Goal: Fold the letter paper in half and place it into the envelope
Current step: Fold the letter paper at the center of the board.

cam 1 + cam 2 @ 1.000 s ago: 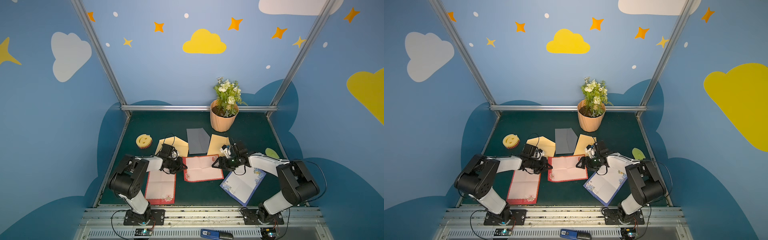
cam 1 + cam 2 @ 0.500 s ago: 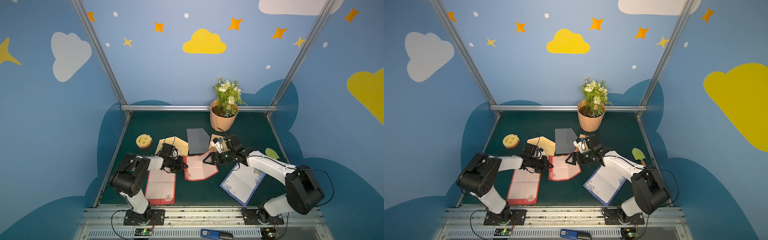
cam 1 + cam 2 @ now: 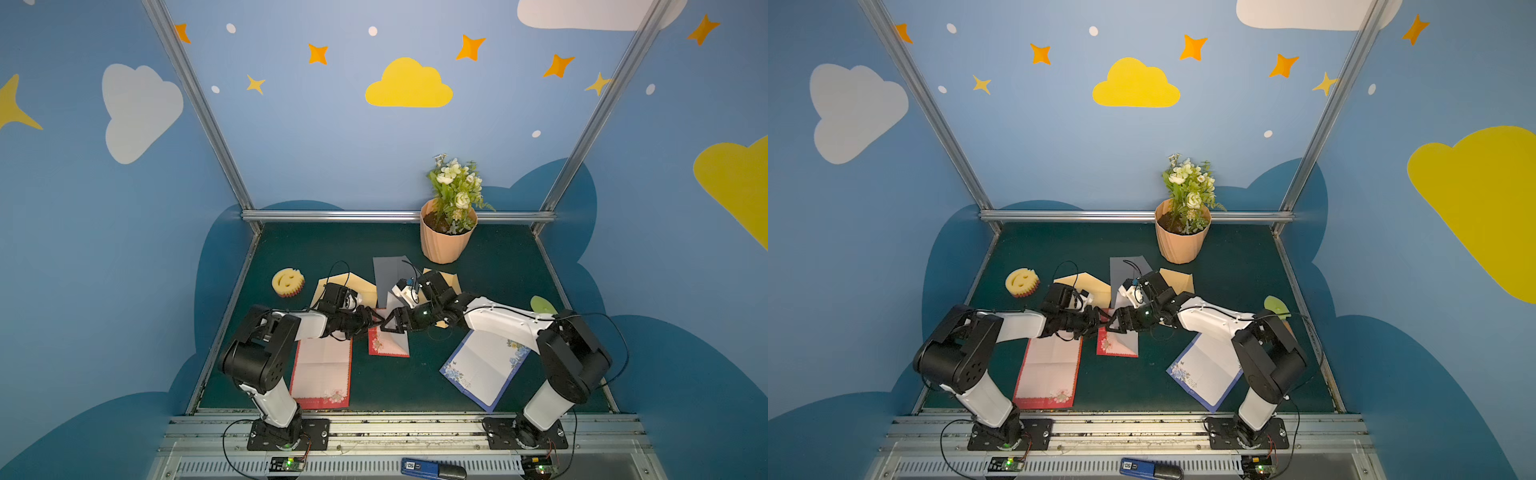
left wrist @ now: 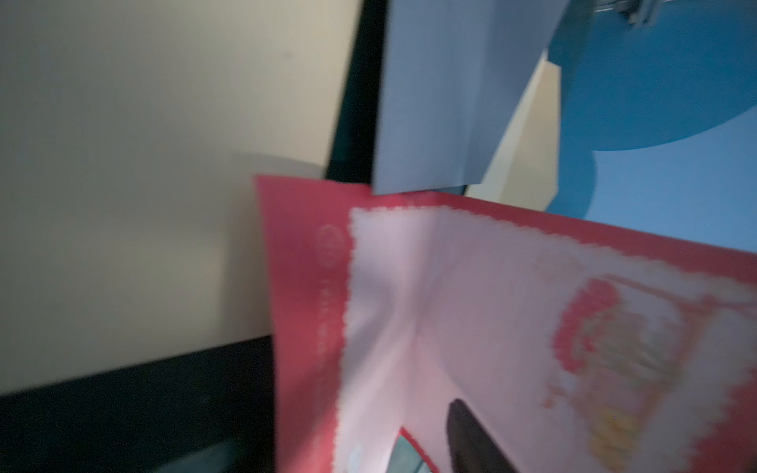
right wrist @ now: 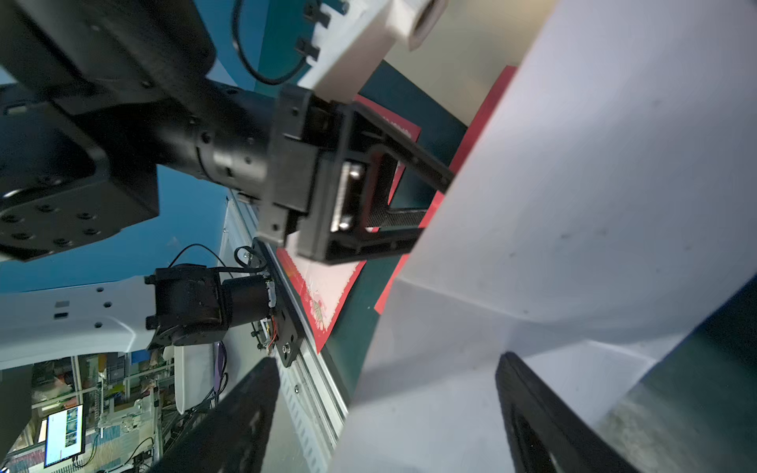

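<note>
The red-bordered letter paper (image 3: 388,340) lies mid-table, its right half raised and tipped leftward so the white back (image 5: 553,204) shows. My right gripper (image 3: 391,324) is open, fingers wide apart, with the lifted half leaning on it. My left gripper (image 3: 371,323) sits at the paper's left edge, and in the right wrist view the left gripper (image 5: 413,192) shows open jaws with mat between them. Behind the paper lie a tan envelope (image 3: 349,286), a grey envelope (image 3: 390,272) and another tan envelope (image 3: 448,280). The left wrist view is blurred, showing the paper (image 4: 491,307) close up.
A second red-bordered sheet (image 3: 322,372) lies front left under my left arm. A blue-bordered sheet (image 3: 484,368) lies front right. A smiley sponge (image 3: 287,282) sits at the left, a flower pot (image 3: 446,239) at the back, a green leaf shape (image 3: 542,305) at the right edge.
My right gripper has swept left, lifting the letter paper's right half up and over toward the left. My left gripper, shut on the left edge before, has opened.
</note>
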You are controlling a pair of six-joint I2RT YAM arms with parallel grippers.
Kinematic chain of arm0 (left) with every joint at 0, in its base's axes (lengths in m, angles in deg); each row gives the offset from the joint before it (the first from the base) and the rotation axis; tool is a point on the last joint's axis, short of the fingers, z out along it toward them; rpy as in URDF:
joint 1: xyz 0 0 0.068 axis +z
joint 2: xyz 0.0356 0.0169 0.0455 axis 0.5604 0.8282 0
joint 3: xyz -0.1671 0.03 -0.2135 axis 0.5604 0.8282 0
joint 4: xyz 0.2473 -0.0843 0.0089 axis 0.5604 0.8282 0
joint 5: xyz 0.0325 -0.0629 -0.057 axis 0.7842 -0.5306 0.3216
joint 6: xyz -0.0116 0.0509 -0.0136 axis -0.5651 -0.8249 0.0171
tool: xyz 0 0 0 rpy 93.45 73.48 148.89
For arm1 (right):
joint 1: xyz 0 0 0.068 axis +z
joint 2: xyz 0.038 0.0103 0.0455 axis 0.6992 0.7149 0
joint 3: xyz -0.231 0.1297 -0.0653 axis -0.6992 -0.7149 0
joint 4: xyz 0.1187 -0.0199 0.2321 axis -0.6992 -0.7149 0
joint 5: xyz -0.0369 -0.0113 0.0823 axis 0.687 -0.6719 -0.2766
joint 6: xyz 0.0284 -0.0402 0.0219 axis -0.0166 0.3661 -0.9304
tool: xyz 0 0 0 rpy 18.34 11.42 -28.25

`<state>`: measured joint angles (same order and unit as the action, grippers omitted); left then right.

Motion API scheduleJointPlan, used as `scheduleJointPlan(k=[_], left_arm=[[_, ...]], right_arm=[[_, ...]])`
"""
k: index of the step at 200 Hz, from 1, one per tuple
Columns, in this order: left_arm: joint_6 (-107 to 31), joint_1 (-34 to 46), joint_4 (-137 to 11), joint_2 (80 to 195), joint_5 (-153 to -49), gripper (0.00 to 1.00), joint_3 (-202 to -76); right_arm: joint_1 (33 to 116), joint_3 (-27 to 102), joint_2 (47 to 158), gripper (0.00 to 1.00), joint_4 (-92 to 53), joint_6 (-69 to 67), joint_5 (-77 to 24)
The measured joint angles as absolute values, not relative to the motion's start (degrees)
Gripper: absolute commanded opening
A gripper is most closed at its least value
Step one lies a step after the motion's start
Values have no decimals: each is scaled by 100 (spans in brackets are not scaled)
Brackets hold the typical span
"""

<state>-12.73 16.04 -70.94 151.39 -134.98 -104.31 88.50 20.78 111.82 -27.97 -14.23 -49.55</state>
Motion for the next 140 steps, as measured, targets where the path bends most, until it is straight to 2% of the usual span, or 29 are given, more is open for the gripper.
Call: scheduleJointPlan(k=[65, 140], left_arm=[[-932, 1619, -6734, 14431, -12871, 100, -10435], [-422, 2135, -5997, 12488, -11687, 100, -10116]], right_arm=[[8850, 2128, 11374, 82, -2517, -1596, -4962], [8844, 2128, 11374, 83, -2338, -1672, -4969]])
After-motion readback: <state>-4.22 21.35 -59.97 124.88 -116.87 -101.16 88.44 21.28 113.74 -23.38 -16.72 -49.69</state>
